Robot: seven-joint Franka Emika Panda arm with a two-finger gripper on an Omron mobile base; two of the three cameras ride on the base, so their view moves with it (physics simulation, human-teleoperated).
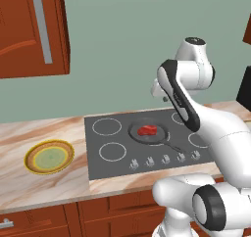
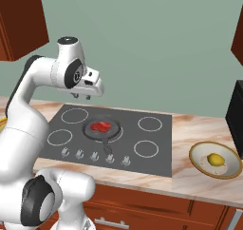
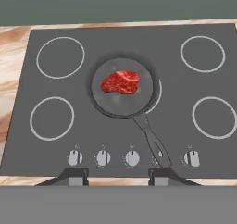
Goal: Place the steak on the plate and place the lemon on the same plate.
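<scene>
Far left on the counter, round yellow-rimmed plate with green centre [image 1: 49,156] sits bare. Mid-hob, small red raw steak [image 3: 120,82] lies in the dark grey frying pan [image 3: 121,88]. Two-finger gripper [image 3: 119,176] is held high above, jaws open, nothing held; should be centred, lowered straight. Yellow oval lemon [image 2: 215,159] waits far right in tan dish [image 2: 196,153]
</scene>
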